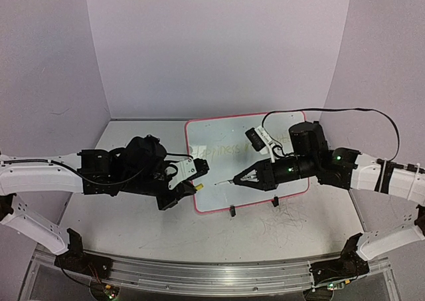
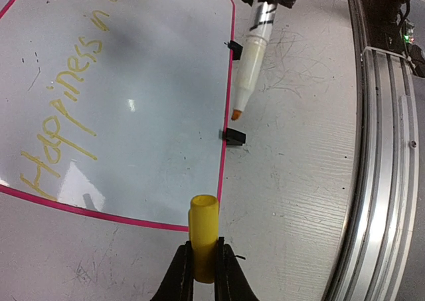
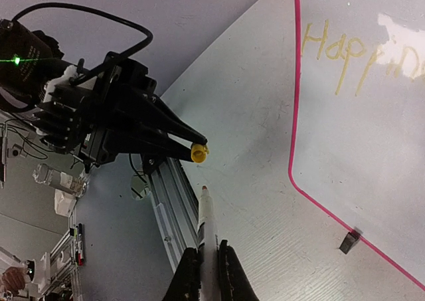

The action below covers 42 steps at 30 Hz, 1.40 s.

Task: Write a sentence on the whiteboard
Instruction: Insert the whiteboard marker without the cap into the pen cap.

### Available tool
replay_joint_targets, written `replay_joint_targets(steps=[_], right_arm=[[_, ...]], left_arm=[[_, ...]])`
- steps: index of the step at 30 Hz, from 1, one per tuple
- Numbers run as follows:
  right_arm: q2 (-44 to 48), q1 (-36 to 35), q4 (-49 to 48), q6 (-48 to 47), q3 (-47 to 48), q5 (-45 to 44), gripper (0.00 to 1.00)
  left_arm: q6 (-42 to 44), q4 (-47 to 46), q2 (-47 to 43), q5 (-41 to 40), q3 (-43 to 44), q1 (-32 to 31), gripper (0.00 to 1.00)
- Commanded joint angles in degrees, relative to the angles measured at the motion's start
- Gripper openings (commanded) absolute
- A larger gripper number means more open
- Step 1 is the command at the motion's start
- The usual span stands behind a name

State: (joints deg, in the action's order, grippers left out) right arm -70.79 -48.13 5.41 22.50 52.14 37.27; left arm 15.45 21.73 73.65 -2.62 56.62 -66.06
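The whiteboard point(image 1: 265, 189) lies flat with a red-pink rim and two black clip feet point(image 1: 233, 212) on its near edge. The yellow sentence point(image 2: 66, 95) begins "Happiness in"; its end runs out of the left wrist view. It is faint from above point(image 1: 228, 150). My left gripper point(image 1: 195, 181) is shut on a yellow marker cap point(image 2: 204, 229), held just off the board's near-left corner, open end out. My right gripper point(image 1: 243, 179) is shut on a white marker point(image 3: 206, 222). Its orange tip point(image 2: 236, 114) points at the cap, a short gap away.
An aluminium rail point(image 1: 212, 271) runs along the table's near edge and shows in both wrist views point(image 2: 378, 148). Grey scratch marks point(image 1: 285, 216) cover the tabletop near the board. Purple walls close in the back and both sides. A black cable point(image 1: 345, 111) loops above my right arm.
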Motion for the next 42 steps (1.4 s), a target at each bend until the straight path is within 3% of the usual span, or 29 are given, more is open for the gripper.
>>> replay_joint_targets(steps=[1, 42], right_arm=[[-1.19, -0.34, -2.47, -1.19, 3.84, 1.33, 0.00], [-7.04, -3.34, -1.55, -2.11, 6.43, -1.09, 0.00]], left_arm=[[1.16, -3.71, -1.16, -1.64, -0.48, -0.28, 0.00], [0.65, -4.22, 0.31, 1.34, -0.67, -0.96, 0.00]])
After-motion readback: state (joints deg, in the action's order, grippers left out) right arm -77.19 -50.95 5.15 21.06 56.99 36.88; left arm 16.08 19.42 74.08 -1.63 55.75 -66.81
